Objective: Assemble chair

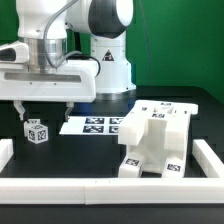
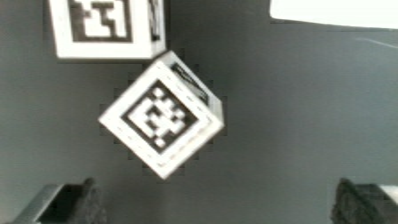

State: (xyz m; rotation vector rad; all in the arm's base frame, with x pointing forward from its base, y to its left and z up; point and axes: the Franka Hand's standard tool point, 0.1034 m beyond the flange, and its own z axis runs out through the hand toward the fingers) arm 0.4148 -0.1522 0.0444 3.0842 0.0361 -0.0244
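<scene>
White chair frame (image 1: 155, 140) shows only in exterior view.

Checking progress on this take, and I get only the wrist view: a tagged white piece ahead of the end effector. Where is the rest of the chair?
Observer: The partly built chair stands at the exterior view's right, apart from the end effector.
Operator: Is the small piece lifted?
Observer: No, the small tagged block rests on the black table, below the end effector.
Operator: Anything between them?
Observer: The marker board lies flat between block and chair.
</scene>
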